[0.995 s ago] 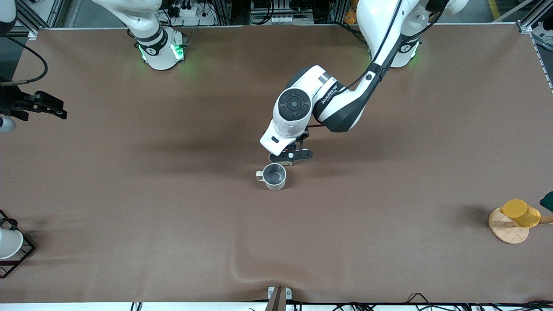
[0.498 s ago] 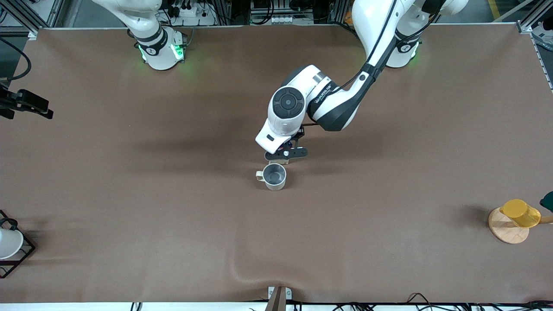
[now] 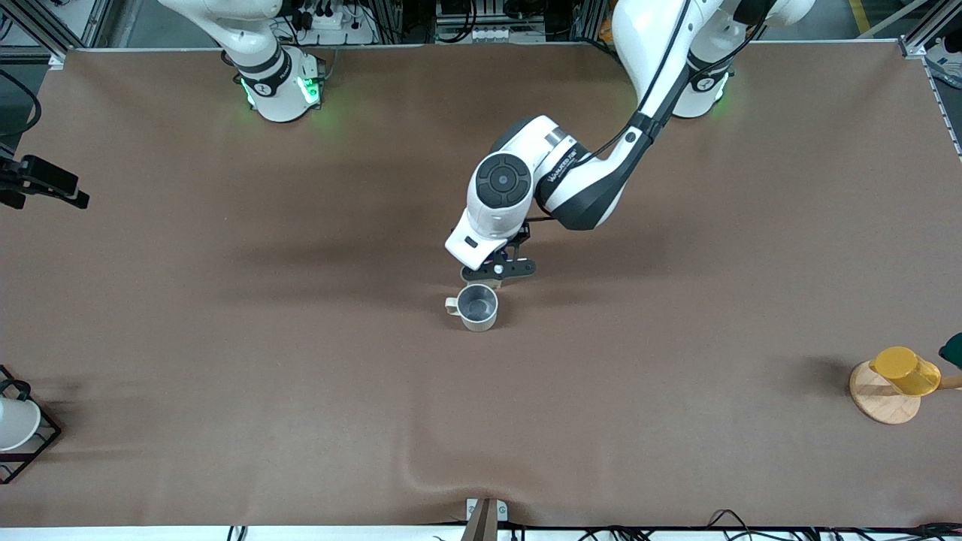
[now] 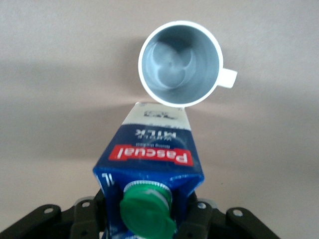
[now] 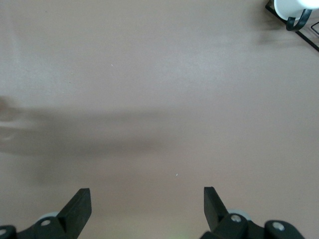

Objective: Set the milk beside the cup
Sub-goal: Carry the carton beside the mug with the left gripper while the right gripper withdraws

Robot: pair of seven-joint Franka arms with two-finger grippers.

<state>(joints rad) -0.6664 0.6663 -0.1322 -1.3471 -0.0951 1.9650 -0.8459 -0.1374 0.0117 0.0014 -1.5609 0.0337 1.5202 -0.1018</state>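
The cup (image 3: 477, 306), a light grey-beige mug with a bluish inside, stands upright mid-table. It also shows in the left wrist view (image 4: 179, 62). My left gripper (image 3: 496, 268) is opening around the milk (image 4: 149, 159), a dark blue carton with a green cap and red label band. Its part-open fingers are around the carton's top, with the carton's base right beside the cup's rim, on the side farther from the front camera. The front view hides most of the carton under the wrist. My right gripper (image 3: 45, 184) is open and empty at the right arm's end of the table; its fingers (image 5: 79, 204) frame bare table.
A yellow cup (image 3: 904, 370) lies on a round wooden disc (image 3: 883, 402) at the left arm's end. A white cup (image 3: 15, 422) sits in a black wire rack at the right arm's end, also seen in the right wrist view (image 5: 294, 9).
My left gripper with the milk has shifted slightly toward the right arm's end, staying beside the cup. My right gripper has drawn back toward the table's edge.
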